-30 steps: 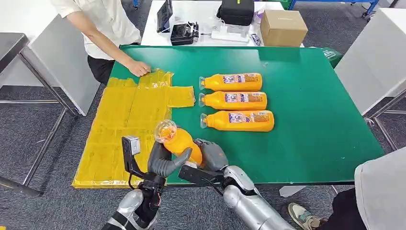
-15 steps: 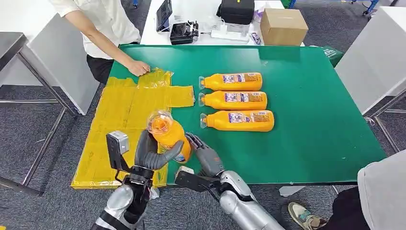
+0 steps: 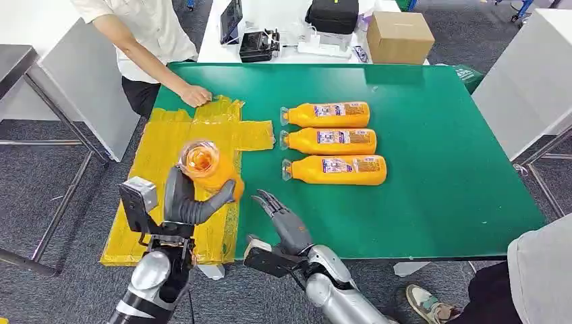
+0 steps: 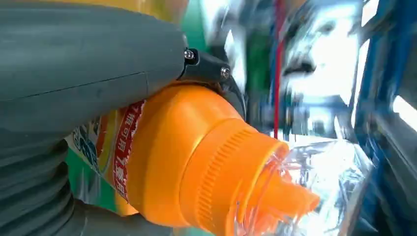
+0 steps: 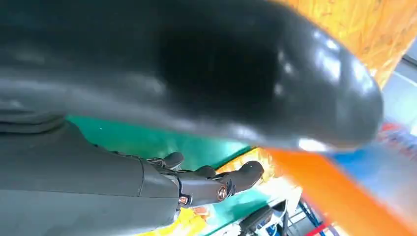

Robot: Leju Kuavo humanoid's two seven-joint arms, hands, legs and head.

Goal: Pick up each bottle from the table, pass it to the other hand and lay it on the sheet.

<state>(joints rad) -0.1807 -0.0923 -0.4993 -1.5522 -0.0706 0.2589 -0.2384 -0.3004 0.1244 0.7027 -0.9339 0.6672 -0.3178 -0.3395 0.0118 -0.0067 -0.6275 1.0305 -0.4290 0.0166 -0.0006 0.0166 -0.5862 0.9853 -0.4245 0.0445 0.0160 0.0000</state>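
1. One green bench (image 3: 432, 169) is carrying a yellow sheet (image 3: 168, 155) along its left side.
2. Three orange bottles (image 3: 330, 142) are lying in a row right of the sheet.
3. One left hand (image 3: 185, 202) is gripping a fourth bottle (image 3: 206, 169) above the sheet.
4. One right hand (image 3: 280, 216) is hovering beside it, fingers spread and holding nothing.

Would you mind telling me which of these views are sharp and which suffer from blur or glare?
Head view: sharp and evenly lit across the green table, soft shadows only. Left wrist view: the held bottle is fairly crisp, the background streaked with blur and bright glare at the clear cap. Right wrist view: the near thumb is a dark out-of-focus mass with specular spots, and the edges are smeared.
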